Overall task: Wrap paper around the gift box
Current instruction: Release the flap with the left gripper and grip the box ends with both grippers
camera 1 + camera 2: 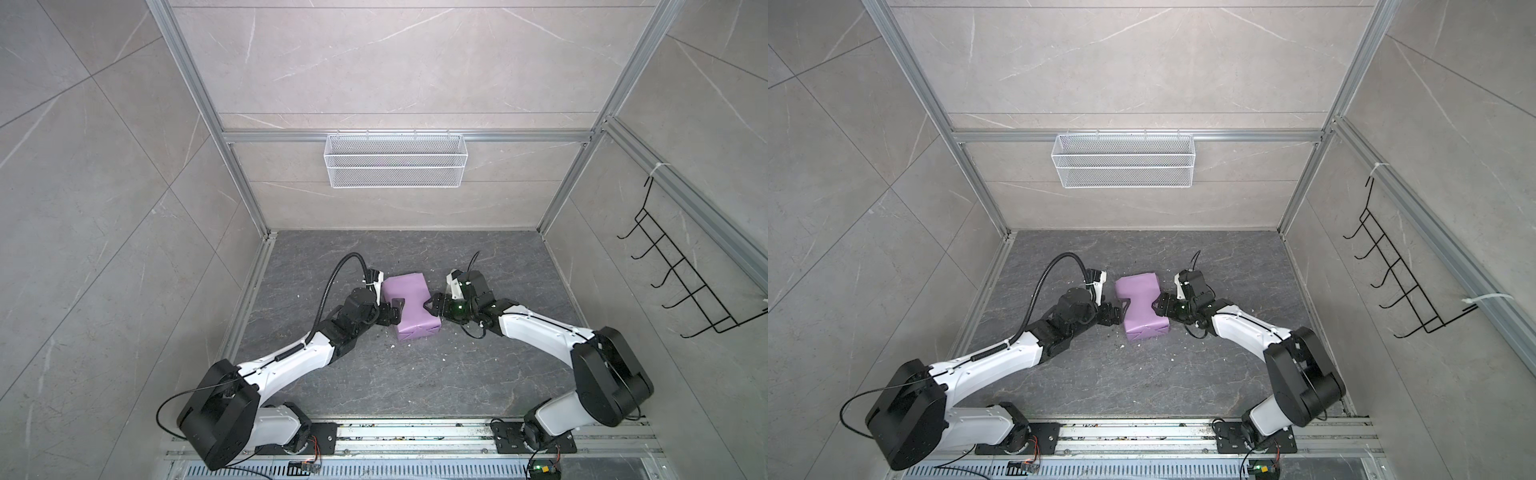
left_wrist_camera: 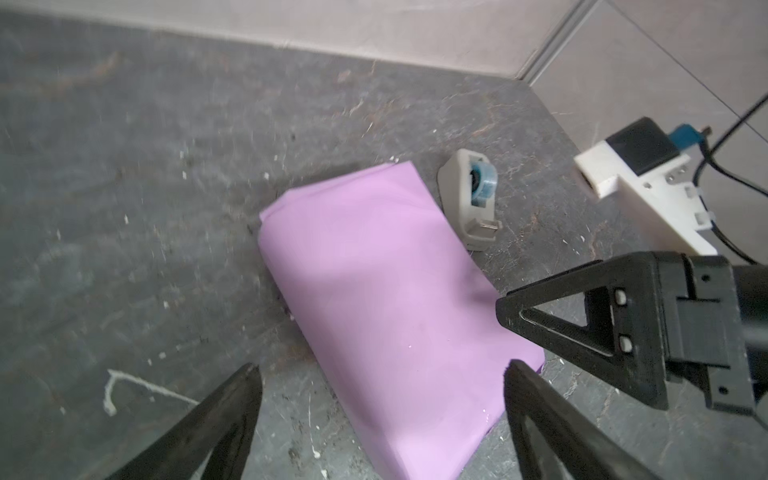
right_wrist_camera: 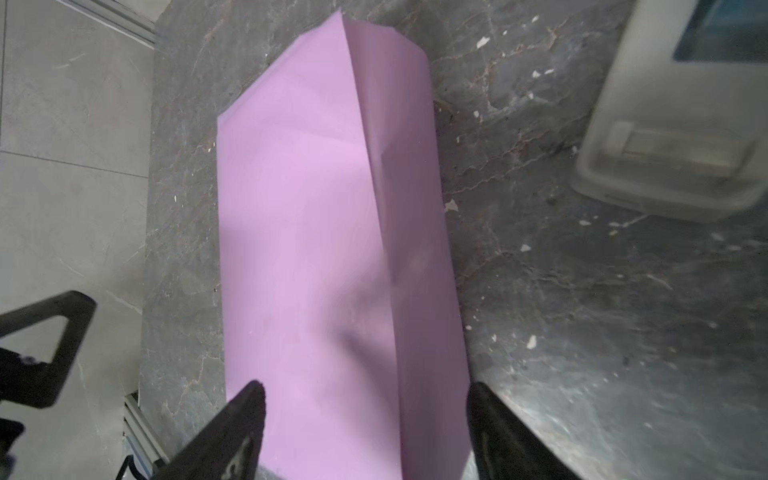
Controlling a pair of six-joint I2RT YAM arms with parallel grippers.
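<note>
Watching from the side, I'd worry the paper [image 1: 409,305] springs loose: both sets of jaws stand open and hold nothing, and I see no tape on its seam. The left gripper [image 1: 395,311] sits at the paper's nine o'clock, one finger overlapping its edge in both top views. The right gripper [image 1: 430,306] is at three o'clock, tips right at the side. Whether either touches, I can't tell. A sideways nudge from either could skid the bundle or dent the thin sheet. The box is hidden inside the paper, mid-floor between the jaws. A tape dispenser [image 2: 469,203] lies just beside the far end, roughly one o'clock.
</note>
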